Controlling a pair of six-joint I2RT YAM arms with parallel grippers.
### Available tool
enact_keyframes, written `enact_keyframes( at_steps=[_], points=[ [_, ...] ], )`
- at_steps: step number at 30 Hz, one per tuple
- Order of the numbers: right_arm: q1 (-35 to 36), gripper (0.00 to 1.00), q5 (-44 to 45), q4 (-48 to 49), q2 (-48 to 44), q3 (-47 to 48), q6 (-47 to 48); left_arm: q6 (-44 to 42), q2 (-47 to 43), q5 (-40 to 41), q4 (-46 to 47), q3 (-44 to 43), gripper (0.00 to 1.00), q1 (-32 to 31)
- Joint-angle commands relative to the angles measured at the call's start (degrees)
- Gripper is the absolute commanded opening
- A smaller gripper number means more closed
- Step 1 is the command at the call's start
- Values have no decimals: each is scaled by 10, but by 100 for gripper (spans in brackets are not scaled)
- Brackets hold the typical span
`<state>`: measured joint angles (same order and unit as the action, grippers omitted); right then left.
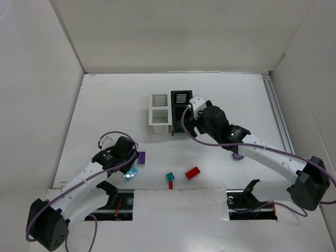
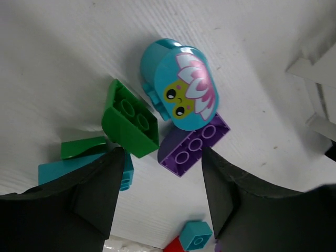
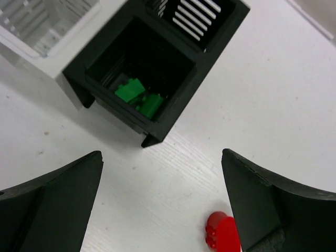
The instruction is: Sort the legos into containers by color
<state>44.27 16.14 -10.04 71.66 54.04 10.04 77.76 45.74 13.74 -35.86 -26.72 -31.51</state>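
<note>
My left gripper [image 1: 130, 159] [image 2: 160, 178] is open and empty, low over a cluster of legos: a green brick [image 2: 131, 122], a cyan rounded brick with a flower face [image 2: 181, 84], a purple brick [image 2: 194, 147] [image 1: 141, 157] and a teal brick [image 2: 55, 169]. My right gripper [image 1: 188, 116] [image 3: 163, 178] is open and empty, just short of the black bin [image 1: 178, 100] [image 3: 210, 47]. Its near compartment holds green bricks [image 3: 137, 96]. The white bin [image 1: 159, 113] [image 3: 31, 47] stands beside it. A red brick [image 1: 192, 172] and a small cyan brick [image 1: 170, 177] lie mid-table.
A small red piece [image 1: 170, 185] touches the cyan brick near the front ledge. A red rounded brick [image 3: 223, 234] lies by my right finger. A purple piece [image 1: 238, 156] shows under the right arm. White walls enclose the table on three sides.
</note>
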Motion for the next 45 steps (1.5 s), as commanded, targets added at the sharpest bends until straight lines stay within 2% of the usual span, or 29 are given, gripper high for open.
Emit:
enact_keyframes(
  at_steps=[1,4,10,13,15,18,20,23,27,32,35,37,39,40,43,44,45],
  points=[
    [-11,99,2,-6,-20,-19,-21,28,32,-2,-23,-19,56,-3],
    [-26,99,-18,-6,-14,-25,-21,53,63,17,-34,-32,50,-3],
    [-44,99,-68,1,5,-37,-21,71,65,34,-47,-39,43,-3],
    [-55,99,-87,1,11,-37,-15,82,59,45,-40,-33,43,-3],
    [-68,99,-94,1,11,-42,-10,82,59,50,-40,-33,50,-3],
    [-83,99,-101,1,1,-47,-10,82,72,45,-40,-33,51,-3],
    [-90,99,-106,1,-6,-53,-10,82,78,45,-40,-39,48,-3],
    [-103,99,-112,1,-13,-60,-10,82,104,39,-45,-45,37,-3],
    [-117,99,-118,6,-25,-65,-10,76,140,12,-36,-45,33,-3],
    [-142,99,-139,12,-30,-71,-5,70,169,12,-47,-64,33,-3],
    [-153,99,-144,12,-30,-71,2,75,175,18,-47,-64,38,-3],
    [-161,99,-151,12,-24,-77,8,75,181,24,-47,-64,38,2],
    [-168,99,-170,12,-24,-77,13,75,187,24,-47,-69,32,7],
    [-175,99,-175,12,-24,-77,13,75,187,24,-47,-69,25,7],
    [-181,99,-181,12,-29,-77,13,75,180,30,-63,-81,13,7],
    [-181,99,-181,12,-29,-77,18,70,171,37,-69,-89,7,7],
    [-181,99,-181,12,-34,-83,18,70,165,38,-79,-94,5,7]
  ],
)
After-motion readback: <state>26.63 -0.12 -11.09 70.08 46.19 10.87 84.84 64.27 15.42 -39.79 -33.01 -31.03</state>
